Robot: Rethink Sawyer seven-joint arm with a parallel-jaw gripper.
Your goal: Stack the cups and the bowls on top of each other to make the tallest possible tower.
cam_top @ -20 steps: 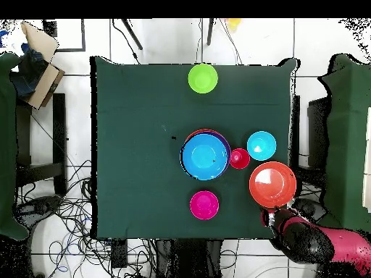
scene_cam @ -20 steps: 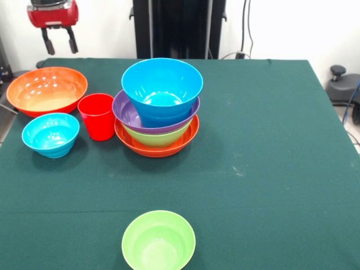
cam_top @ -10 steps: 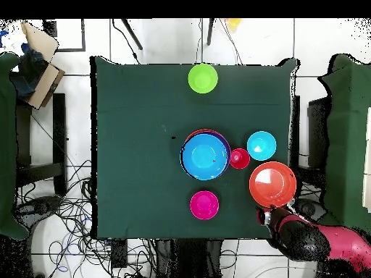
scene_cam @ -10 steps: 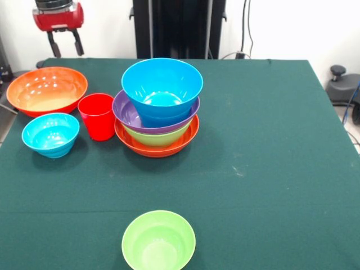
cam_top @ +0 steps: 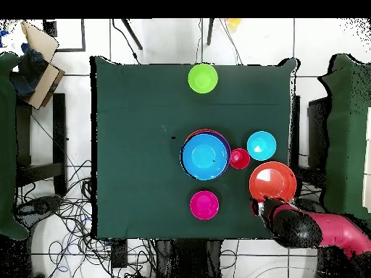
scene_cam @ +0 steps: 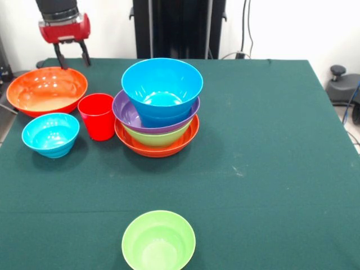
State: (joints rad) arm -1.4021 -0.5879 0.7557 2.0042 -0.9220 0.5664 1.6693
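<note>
The tower (scene_cam: 159, 107) stands mid-table: a wide orange bowl at the base, then green and purple bowls, with a large blue bowl (scene_cam: 162, 84) on top; the overhead view shows the tower (cam_top: 205, 155) too. The red cup (scene_cam: 97, 116) stands upright just left of it. A loose orange bowl (scene_cam: 46, 90) and a small blue bowl (scene_cam: 50, 134) lie further left. A green bowl (scene_cam: 158, 241) sits at the near edge. A magenta bowl (cam_top: 204, 205) shows only from overhead. My gripper (scene_cam: 72, 58) hangs open and empty over the loose orange bowl's far rim.
A dark green cloth (scene_cam: 270, 169) covers the table. In the overhead view the gripper (cam_top: 264, 208) sits close to the table's corner. A cardboard box (cam_top: 40, 65) and cables (cam_top: 72, 217) lie off the table to one side.
The gripper has moved a little, still by the loose orange bowl's far rim. It stayed open. No bowl or cup has moved.
</note>
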